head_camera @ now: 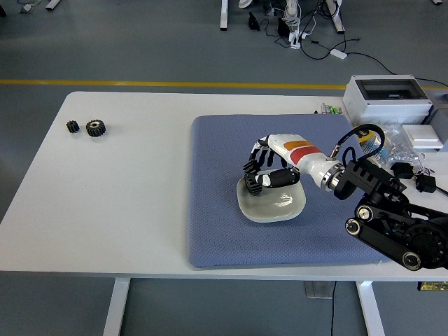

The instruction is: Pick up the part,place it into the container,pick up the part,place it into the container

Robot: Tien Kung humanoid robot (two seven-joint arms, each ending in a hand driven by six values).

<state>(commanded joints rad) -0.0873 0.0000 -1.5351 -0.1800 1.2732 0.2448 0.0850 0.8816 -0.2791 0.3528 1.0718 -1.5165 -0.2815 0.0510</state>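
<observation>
A black gear (252,185) lies on the left rim of a pale shallow dish (287,204) in the middle of a blue mat (220,224). My right hand (262,171) reaches in from the right and hovers right over that gear. Its fingers (256,158) are spread and arched above the gear, with the thumb just to the gear's right. The gear still rests on the dish and is partly hidden by the hand. Two more black gears, a small one (73,127) and a bigger one (95,127), sit at the table's far left.
A grey electrical box (387,96) stands at the back right corner. Loose cables and small parts (402,143) crowd the right edge beside the mat. Bare white table (126,203) stretches left of the mat.
</observation>
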